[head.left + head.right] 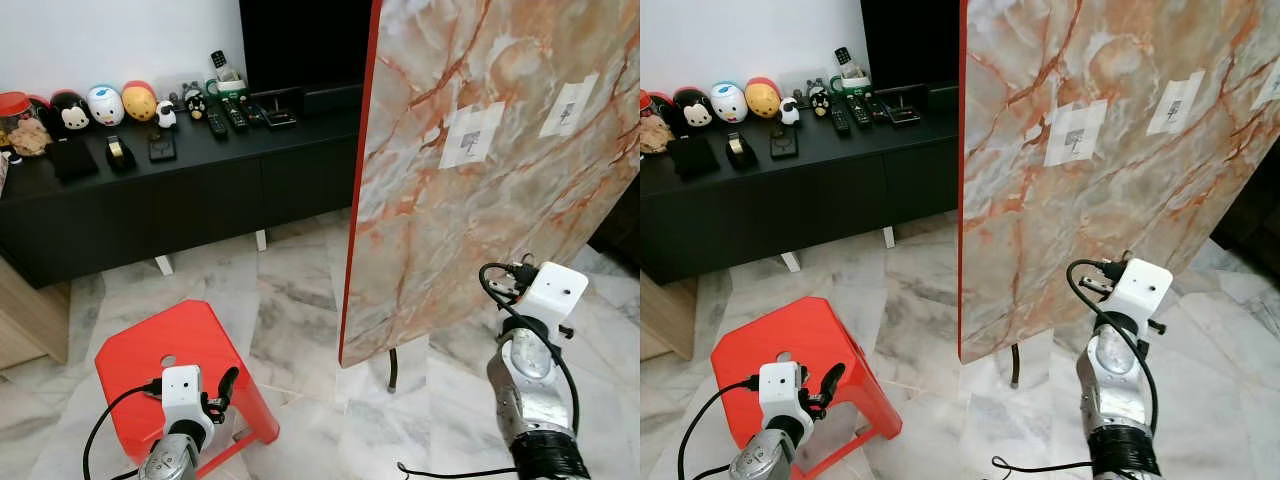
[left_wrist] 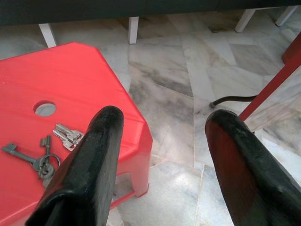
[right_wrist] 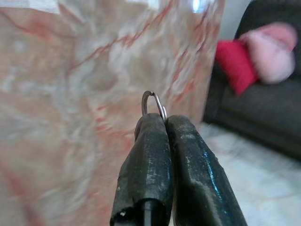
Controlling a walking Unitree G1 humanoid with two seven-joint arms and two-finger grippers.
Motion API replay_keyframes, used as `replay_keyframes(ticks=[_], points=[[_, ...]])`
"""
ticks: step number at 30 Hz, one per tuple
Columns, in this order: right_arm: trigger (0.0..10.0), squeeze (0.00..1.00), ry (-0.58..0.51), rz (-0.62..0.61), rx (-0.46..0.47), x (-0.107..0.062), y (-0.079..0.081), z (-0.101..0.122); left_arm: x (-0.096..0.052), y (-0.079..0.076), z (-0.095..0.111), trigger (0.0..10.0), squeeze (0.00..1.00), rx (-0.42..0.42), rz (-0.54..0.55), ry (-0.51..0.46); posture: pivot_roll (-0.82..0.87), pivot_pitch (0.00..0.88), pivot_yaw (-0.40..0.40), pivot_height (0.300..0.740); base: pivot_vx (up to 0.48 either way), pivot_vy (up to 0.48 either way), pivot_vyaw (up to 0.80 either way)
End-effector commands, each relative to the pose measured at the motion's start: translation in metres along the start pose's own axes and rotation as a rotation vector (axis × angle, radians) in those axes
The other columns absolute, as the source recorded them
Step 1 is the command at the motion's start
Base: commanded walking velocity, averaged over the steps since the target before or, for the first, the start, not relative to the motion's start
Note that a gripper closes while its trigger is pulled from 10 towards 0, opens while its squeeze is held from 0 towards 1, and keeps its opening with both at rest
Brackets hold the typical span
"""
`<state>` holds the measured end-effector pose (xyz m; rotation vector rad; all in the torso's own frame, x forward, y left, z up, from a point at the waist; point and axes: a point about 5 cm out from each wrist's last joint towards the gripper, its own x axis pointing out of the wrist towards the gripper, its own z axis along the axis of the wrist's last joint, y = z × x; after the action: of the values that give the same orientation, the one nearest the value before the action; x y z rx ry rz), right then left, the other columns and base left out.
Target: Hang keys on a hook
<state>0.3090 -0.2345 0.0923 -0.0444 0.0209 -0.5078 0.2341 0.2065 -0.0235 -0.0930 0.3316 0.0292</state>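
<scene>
A bunch of keys point(image 2: 47, 157) lies on the red stool point(image 1: 150, 350), beside its round hole. My left gripper point(image 2: 164, 120) hovers open just above the stool's near corner, with the keys beside one finger point(image 2: 94, 160). My right gripper point(image 3: 162, 120) is shut on a thin metal key ring point(image 3: 153, 100), whose loop sticks out above the tips; anything hanging from it is hidden. It points at the marble-patterned board point(image 1: 480, 200), close to its face. Three white patches with small hooks point(image 1: 470, 135) point(image 1: 568, 105) sit high on the board, well above my right wrist point(image 1: 550, 290).
A low black cabinet point(image 1: 180, 180) with toys and remotes runs along the back wall. The board's red edge and a dark stand leg point(image 1: 392, 370) rise between stool and right arm. A black cable point(image 1: 450, 472) lies on the marble floor. A dark sofa with cushions point(image 3: 263, 47) stands beyond the board.
</scene>
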Motion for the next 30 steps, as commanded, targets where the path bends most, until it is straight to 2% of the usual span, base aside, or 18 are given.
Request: replay_keyframes(ticks=[1, 5, 11, 26, 30], points=[[10.0, 0.0, -0.037, -0.006, -0.063, 0.0035, -0.0032, 0.0058, -0.0006, 0.0012, -0.0017, 10.0, 0.0, -0.01, 0.009, 0.011, -0.03, 0.031, -0.058, 0.74, 0.0, 0.0, 0.0], [10.0, 0.0, -0.06, -0.009, -0.07, 0.0052, -0.0064, 0.0101, -0.0006, 0.0016, -0.0019, 10.0, 0.0, -0.009, 0.008, 0.014, -0.04, 0.022, -0.056, 0.74, 0.0, 0.0, 0.0], [10.0, 0.0, -0.028, -0.042, -0.033, 0.005, -0.0093, 0.0051, 0.0006, 0.0, -0.0018, 10.0, 0.0, -0.006, 0.002, 0.019, -0.04, 0.003, -0.052, 0.74, 0.0, 0.0, 0.0], [10.0, 0.0, -0.027, -0.033, -0.023, 0.0038, -0.0009, 0.0052, 0.001, 0.0022, 0.0004, 10.0, 0.0, -0.007, 0.008, 0.01, -0.03, 0.008, -0.052, 0.74, 0.0, 0.0, 0.0], [10.0, 0.0, -0.025, -0.034, -0.021, 0.0035, 0.0002, 0.0051, 0.001, 0.0019, 0.0004, 10.0, 0.0, -0.007, 0.007, 0.01, -0.03, 0.011, -0.052, 0.74, 0.264, 0.0, 0.0]])
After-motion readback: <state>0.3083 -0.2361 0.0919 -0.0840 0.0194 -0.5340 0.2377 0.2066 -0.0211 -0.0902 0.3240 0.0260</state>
